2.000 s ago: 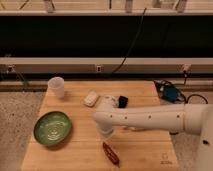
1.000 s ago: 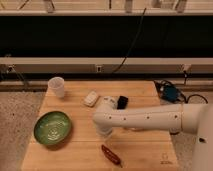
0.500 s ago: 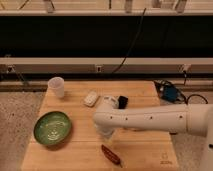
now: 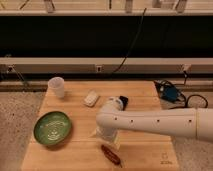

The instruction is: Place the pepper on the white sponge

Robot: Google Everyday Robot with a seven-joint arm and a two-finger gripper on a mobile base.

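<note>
On my feed, the wooden bench (image 4: 145, 156) has a green bowl (image 4: 52, 129) at its left side, with a translucent cup (image 4: 57, 87) behind it at the far left corner. Further right, the white sponge (image 4: 91, 98) lies bare near the far edge. The pincer (image 4: 106, 136) hangs low over the middle of the bench under the white arm (image 4: 155, 122), which reaches in from the right. It is released. The pepper (image 4: 111, 155) lies on the wood just in front of the pincer, near the front edge, well apart from the sponge. A black phone (image 4: 123, 102) peeks out behind the arm. A blue box (image 4: 170, 93) with cables sits off the bench to the right.
</note>
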